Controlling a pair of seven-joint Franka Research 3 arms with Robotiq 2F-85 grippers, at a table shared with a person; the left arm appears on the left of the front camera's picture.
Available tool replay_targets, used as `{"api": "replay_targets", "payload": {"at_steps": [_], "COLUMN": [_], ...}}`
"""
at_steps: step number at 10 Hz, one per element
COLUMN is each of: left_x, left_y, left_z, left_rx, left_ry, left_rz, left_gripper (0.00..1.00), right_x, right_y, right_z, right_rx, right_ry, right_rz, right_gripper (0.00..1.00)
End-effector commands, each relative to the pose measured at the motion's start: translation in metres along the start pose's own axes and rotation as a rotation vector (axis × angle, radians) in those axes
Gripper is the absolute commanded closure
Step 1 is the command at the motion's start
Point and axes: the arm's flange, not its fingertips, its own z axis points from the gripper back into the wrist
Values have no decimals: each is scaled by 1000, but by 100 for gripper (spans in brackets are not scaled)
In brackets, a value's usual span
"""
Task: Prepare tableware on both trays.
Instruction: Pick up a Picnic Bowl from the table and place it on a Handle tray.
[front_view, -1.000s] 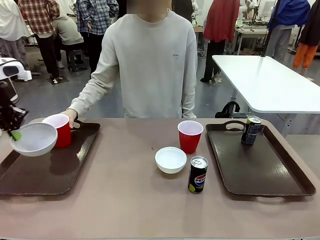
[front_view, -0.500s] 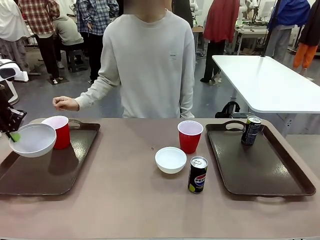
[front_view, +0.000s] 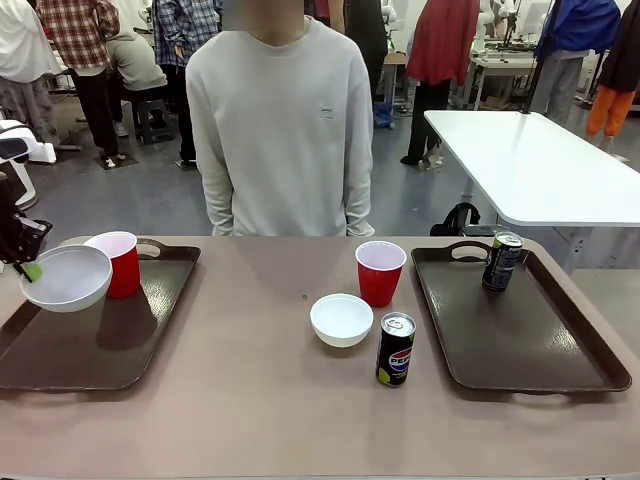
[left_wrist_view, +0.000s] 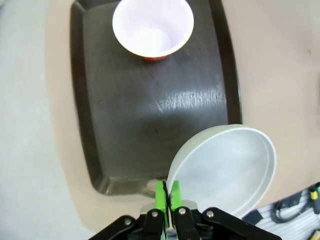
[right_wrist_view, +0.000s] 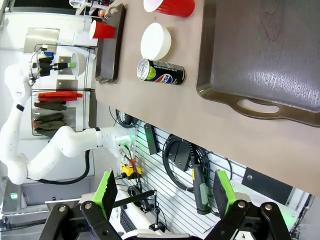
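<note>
Gripping a white bowl (front_view: 65, 278) by its rim, the left pincer (front_view: 30, 268) is clamped tight, its green pads pinched on the thin edge (left_wrist_view: 167, 192), and the bowl (left_wrist_view: 225, 170) hangs tilted above the left tray (front_view: 120, 350) at that tray's outer side. In the left wrist view part of the bowl overhangs the tray's raised rim (left_wrist_view: 150, 100). A red cup (front_view: 118, 262) stands upright at the tray's far end, just beside the bowl; whether they touch cannot be told. The tray's near half and middle lie bare. On the tabletop (front_view: 250, 400) between the trays, a second red cup (front_view: 380, 272), a second white bowl (front_view: 341, 319) and a Pepsi can (front_view: 396, 349) stand close together, each apart from the others, the cup nearest the right tray's (front_view: 520, 340) left rim. A dark can (front_view: 502, 261) stands upright in that tray's far right corner, leaving most of its floor free. The right pincer (right_wrist_view: 165, 180) hangs with fingers spread wide and nothing between them, off the tabletop's near edge beyond the tray's cut-out handle (right_wrist_view: 270, 50). A person (front_view: 285, 130) stands at the far edge, arms down.
</note>
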Motion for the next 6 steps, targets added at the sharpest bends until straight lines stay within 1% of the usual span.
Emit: {"api": "replay_targets", "payload": {"at_steps": [1,2,3,4,5,6], "left_x": [5,4,2,4,11,11], "left_y": [25,34,39,42,43,41], "left_z": [-36,-51,-65,-80,-92,-98], "left_rx": [-129,-158,-174,-174,-155,-139], "left_ry": [37,65,88,141,166,168], "left_rz": [-24,-44,-38,-14,-3,6], "left_gripper": [96,96,96,96,96,96], "right_x": [1,1,1,1,1,1], "right_y": [1,1,1,1,1,1], "right_z": [0,0,0,0,0,0], "right_rx": [26,26,26,26,26,26], "right_ry": [-8,-8,-8,-8,-8,-8], "right_rz": [5,5,5,5,5,5], "right_gripper": [0,0,0,0,0,0]}}
